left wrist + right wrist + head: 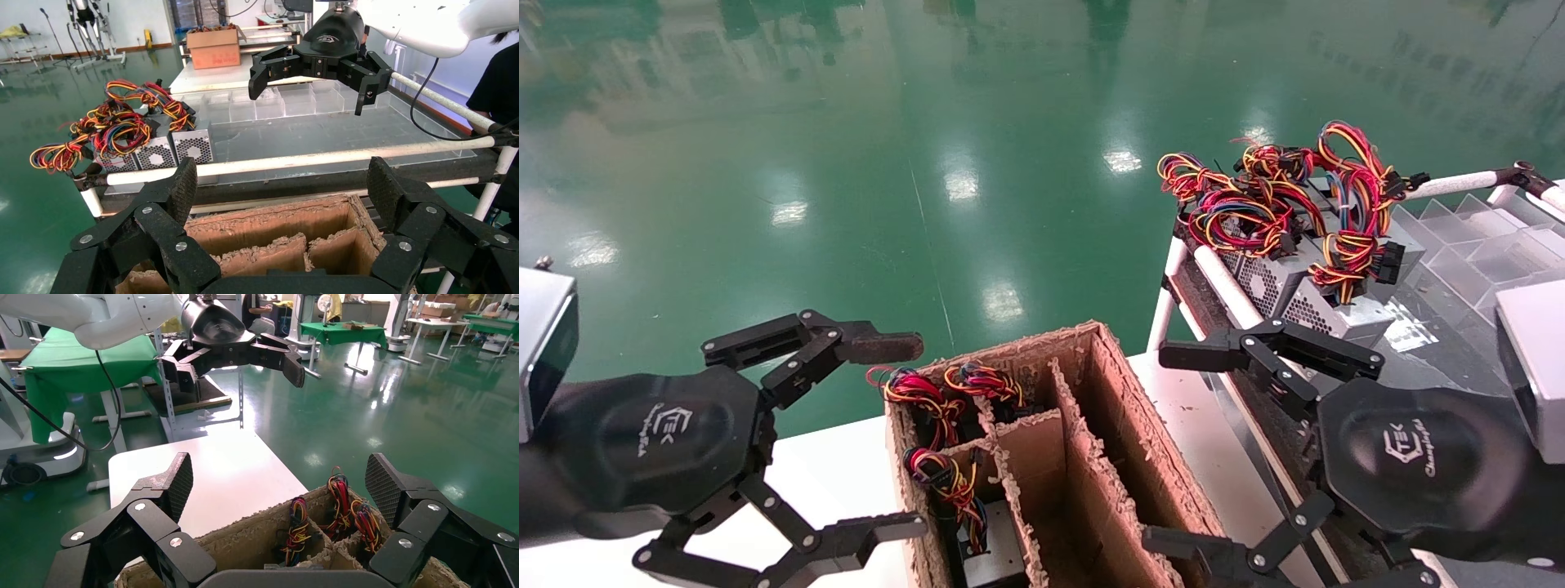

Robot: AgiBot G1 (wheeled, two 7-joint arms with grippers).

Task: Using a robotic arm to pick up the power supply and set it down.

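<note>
Between the left claw (pixel 883 433) and right claw (pixel 1181 445), both spread wide and empty, a power supply (pixel 985 543) sits in the carton (pixel 1083 457). It looks heavy, rigid and slick, so the metal sides are the better hold, not the loose wires (pixel 940 478).

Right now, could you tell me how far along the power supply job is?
Done: some box cells hold supplies with wires. In hand: nothing; the left gripper and right gripper hover open and empty beside the box. Left: several power supplies wait on the cart, and right-hand cells look empty.
</note>
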